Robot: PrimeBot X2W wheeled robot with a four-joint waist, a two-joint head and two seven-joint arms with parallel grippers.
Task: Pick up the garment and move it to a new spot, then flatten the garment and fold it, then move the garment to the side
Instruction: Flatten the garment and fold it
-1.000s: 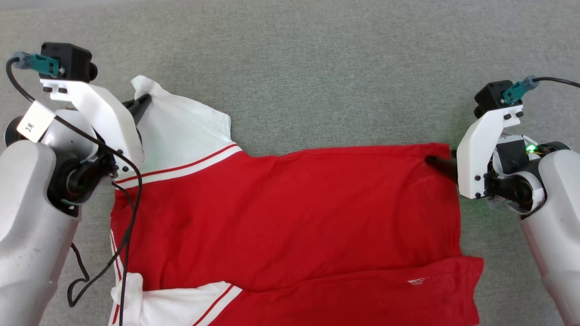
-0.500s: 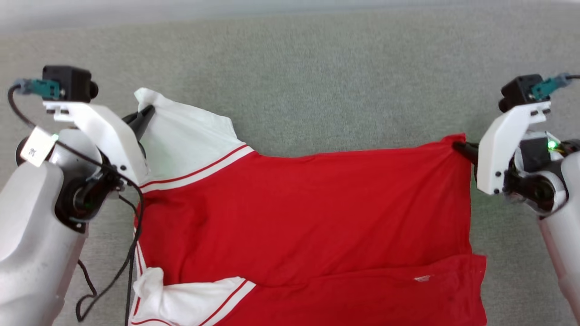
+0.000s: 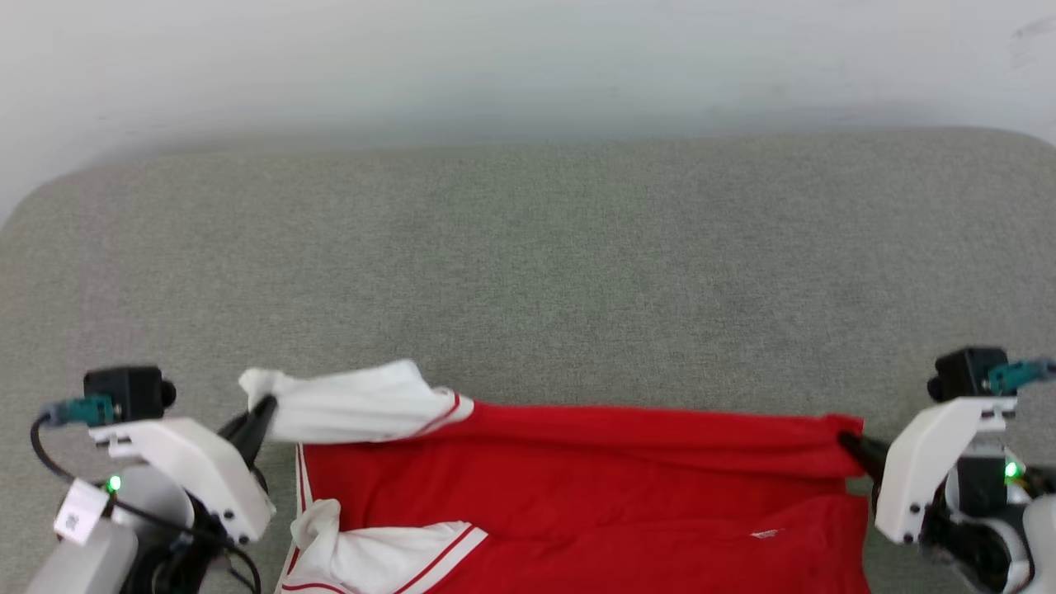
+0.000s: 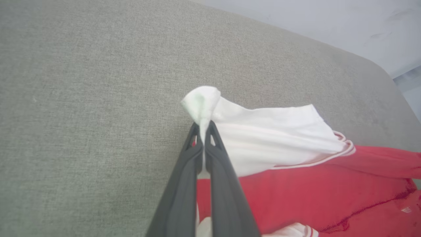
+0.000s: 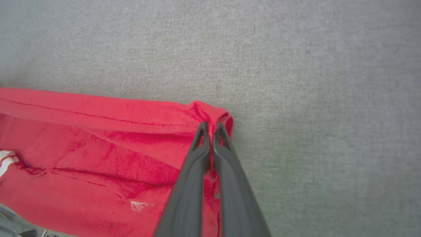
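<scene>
The garment (image 3: 577,487) is a red shirt with white, red-striped sleeves, stretched across the grey cushion near the bottom of the head view. My left gripper (image 3: 266,406) is shut on the white sleeve (image 3: 355,404), whose bunched tip pokes past the fingertips (image 4: 204,126). My right gripper (image 3: 846,439) is shut on the garment's red corner (image 5: 210,115), pinching a fold of cloth (image 5: 210,126). The garment's far edge is lifted and taut between the two grippers. Its lower part runs out of view at the bottom.
The grey fabric cushion (image 3: 528,272) stretches far beyond the garment to a rounded back edge. A pale wall (image 3: 528,58) rises behind it. A second white sleeve (image 3: 371,553) lies crumpled at the lower left.
The right gripper closed on the garment's red corner. Both grippers lifted the far edge, so the cloth now hangs taut between them. The head camera tilted up, bringing the wall into view.
</scene>
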